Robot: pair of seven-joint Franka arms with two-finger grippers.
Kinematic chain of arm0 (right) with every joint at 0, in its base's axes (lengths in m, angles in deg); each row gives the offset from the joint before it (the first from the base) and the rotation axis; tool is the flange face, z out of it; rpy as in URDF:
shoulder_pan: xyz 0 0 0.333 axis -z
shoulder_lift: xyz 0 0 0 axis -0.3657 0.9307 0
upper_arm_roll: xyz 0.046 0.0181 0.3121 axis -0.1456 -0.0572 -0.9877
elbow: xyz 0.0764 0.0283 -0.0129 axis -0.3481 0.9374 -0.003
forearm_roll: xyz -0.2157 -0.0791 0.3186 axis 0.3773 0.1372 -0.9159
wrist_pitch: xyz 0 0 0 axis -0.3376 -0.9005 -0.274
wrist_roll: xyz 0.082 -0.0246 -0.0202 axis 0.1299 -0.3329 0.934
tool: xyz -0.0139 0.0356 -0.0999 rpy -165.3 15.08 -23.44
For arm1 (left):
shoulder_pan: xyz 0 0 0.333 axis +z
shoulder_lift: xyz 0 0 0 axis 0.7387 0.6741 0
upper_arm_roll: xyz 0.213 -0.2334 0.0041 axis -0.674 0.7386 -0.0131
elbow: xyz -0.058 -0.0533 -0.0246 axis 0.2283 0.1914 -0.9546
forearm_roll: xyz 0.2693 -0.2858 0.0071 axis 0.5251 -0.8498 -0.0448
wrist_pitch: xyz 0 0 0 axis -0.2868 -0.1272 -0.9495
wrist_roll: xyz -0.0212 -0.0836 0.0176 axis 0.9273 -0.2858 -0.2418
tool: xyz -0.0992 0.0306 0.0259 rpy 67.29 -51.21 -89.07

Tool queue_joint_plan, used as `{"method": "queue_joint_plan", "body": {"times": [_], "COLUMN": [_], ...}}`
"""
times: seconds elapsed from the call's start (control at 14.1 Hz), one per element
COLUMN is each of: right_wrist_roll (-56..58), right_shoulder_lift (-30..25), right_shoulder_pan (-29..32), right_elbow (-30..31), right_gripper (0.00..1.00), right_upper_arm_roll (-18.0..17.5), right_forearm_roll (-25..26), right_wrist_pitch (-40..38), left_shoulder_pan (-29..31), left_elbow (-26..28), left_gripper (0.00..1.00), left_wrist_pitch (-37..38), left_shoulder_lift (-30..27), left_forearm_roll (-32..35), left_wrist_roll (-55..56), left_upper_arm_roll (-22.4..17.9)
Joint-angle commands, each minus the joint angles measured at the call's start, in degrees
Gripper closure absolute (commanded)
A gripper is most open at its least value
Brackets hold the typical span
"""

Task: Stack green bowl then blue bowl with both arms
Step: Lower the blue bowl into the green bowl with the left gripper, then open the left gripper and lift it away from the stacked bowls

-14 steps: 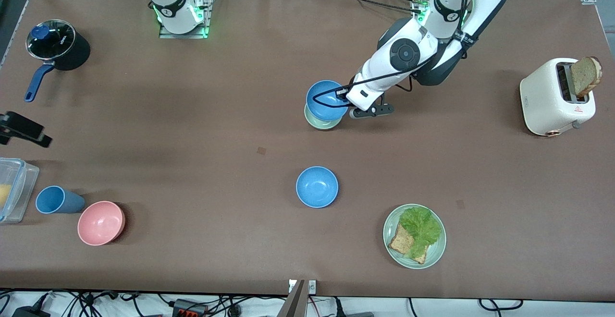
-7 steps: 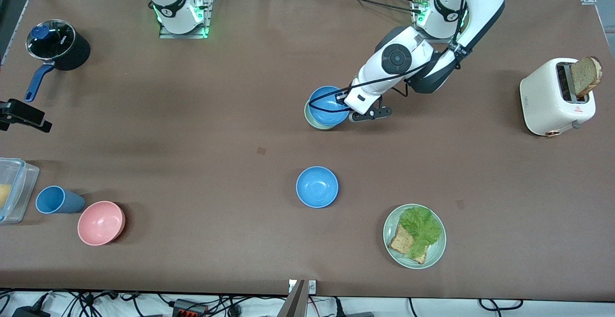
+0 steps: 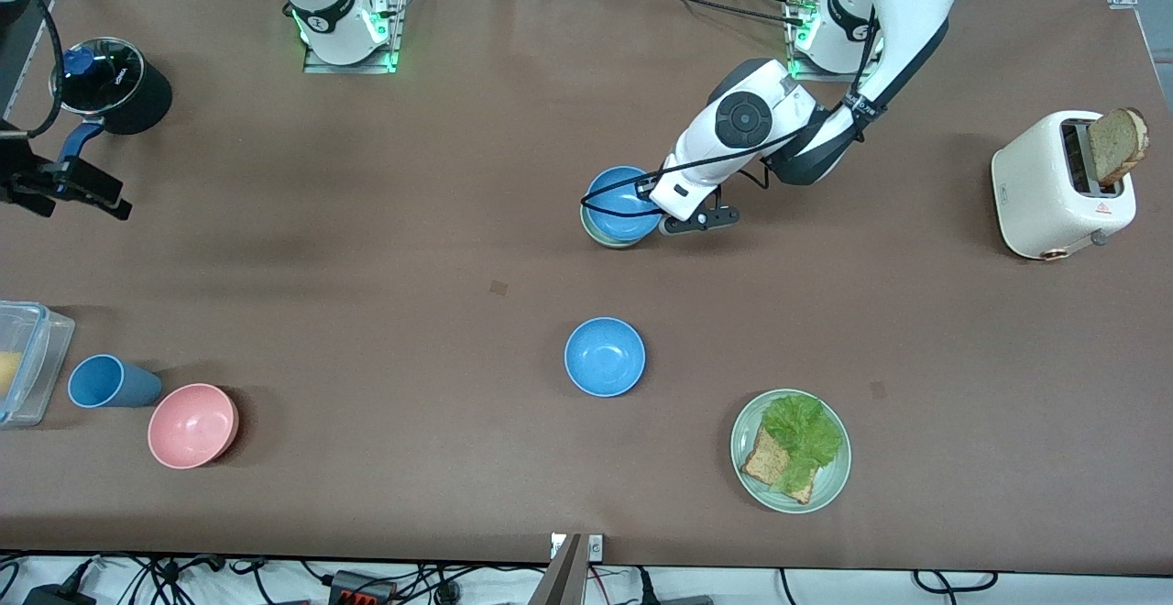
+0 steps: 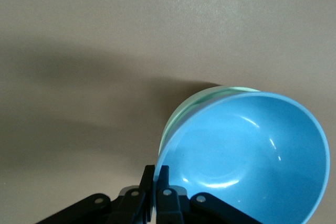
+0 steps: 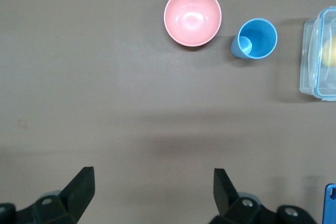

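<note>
Green bowl point(image 3: 597, 231): pale mint, upright on the table near the middle, toward the robots' bases. Only a crescent of its rim shows in the front view; in the left wrist view the rim point(image 4: 210, 95) peeks out past the blue bowl above it.

Blue bowl point(image 3: 623, 204): sky blue, sitting in or just over the green bowl, its rim tilted against the green one. Whether it has fully seated cannot be told.

Left gripper point(image 4: 156, 192): at the edge of the stacked pair, on the side toward the left arm's end of the table. Fingers point(image 4: 163, 179) pinched tight on the rim of the blue bowl, one inside the wall and one outside.

Second blue bowl point(image 3: 605, 357): same size and colour, alone and upright, nearer the front camera than the stack and well apart from it.

Right gripper point(image 5: 152, 187): up in the air at the right arm's end of the table, near the pot in the front view. Fingers point(image 5: 81, 187) spread wide, holding nothing. The right arm is moving.

Other items:
- Pink bowl point(image 3: 192, 425), upright, just beside a blue cup point(image 3: 110, 381) standing upright.
- Clear lidded box point(image 3: 27, 357) beside the cup, at the table's edge.
- Black pot point(image 3: 110, 87) with glass lid and blue handle.
- Green plate point(image 3: 829, 481) with lettuce point(image 3: 802, 431) and bread point(image 3: 765, 463).
- White toaster point(image 3: 1045, 188) with a bread slice point(image 3: 1118, 142) standing in its slot.
- Brown table point(image 3: 367, 266).
</note>
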State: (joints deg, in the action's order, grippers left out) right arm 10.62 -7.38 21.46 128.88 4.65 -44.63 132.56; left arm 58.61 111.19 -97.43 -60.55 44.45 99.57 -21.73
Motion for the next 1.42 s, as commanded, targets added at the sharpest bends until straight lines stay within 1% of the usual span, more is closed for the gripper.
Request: {"method": "queue_joint_plan", "body": {"times": [0.0,0.07,0.14,0.21,0.28,0.43,0.64,0.78,0.92,1.0,1.14,1.21,1.35], "right_wrist_roll": [-0.6,-0.6,-0.1,-0.2,-0.4,-0.1,-0.2,0.0,-0.4,-0.4,-0.4,-0.5,-0.4], "right_shoulder_lift": [-2.0,-1.9,-1.8,-1.8,-1.9,-2.0,-2.0,-2.0,-2.0,-2.0,-2.0,-2.0,-2.0], "right_shoulder_pan": [0.7,0.6,0.6,0.7,0.8,0.8,0.7,0.6,0.8,1.9,4.9,4.8,4.2], "right_elbow": [2.1,1.9,1.4,0.8,0.6,0.4,-0.3,-0.6,-0.6,-0.6,-0.6,-0.6,-0.6], "right_gripper": [0.00,0.00,0.00,0.00,0.00,0.00,0.00,0.00,0.00,0.00,0.00,0.00,0.00], "right_upper_arm_roll": [-0.9,-0.9,-1.0,-1.0,-0.9,-0.9,-1.0,-1.0,-1.3,-2.6,-6.2,-6.4,-6.0], "right_forearm_roll": [0.8,0.8,0.8,0.7,0.7,0.4,0.4,0.4,0.6,0.6,0.6,0.8,0.7], "right_wrist_pitch": [1.5,1.3,1.3,1.0,-0.5,-2.6,-2.8,-2.9,-3.2,-3.2,-3.2,-3.2,-3.2], "left_shoulder_pan": [-0.7,-0.7,-0.8,-0.7,-0.6,-0.1,-0.1,0.2,1.0,1.8,5.8,8.9,18.6], "left_elbow": [-0.6,-0.6,-0.7,-0.8,-1.7,-3.6,-10.1,-14.2,-17.1,-17.3,-17.3,-17.3,-17.2], "left_gripper": [0.98,0.98,0.91,0.75,0.65,0.65,0.63,0.63,0.59,0.55,0.52,0.49,0.48], "left_wrist_pitch": [-0.9,-0.8,-0.8,-0.8,-0.3,1.7,12.4,18.2,22.5,23.9,25.7,28.2,31.3], "left_shoulder_lift": [0.9,1.1,1.1,1.4,1.5,1.2,0.8,0.7,0.7,0.5,-0.7,-1.4,-1.5], "left_forearm_roll": [2.1,2.1,2.1,2.0,2.1,2.0,1.8,1.4,1.3,1.3,1.3,1.3,1.3], "left_wrist_roll": [1.4,1.4,1.4,1.5,2.2,4.6,4.7,4.2,3.7,1.9,-6.5,-10.9,-19.7], "left_upper_arm_roll": [-0.5,-0.5,-0.5,-0.5,-0.6,-0.2,0.1,0.2,0.2,0.3,1.0,3.2,8.6]}}
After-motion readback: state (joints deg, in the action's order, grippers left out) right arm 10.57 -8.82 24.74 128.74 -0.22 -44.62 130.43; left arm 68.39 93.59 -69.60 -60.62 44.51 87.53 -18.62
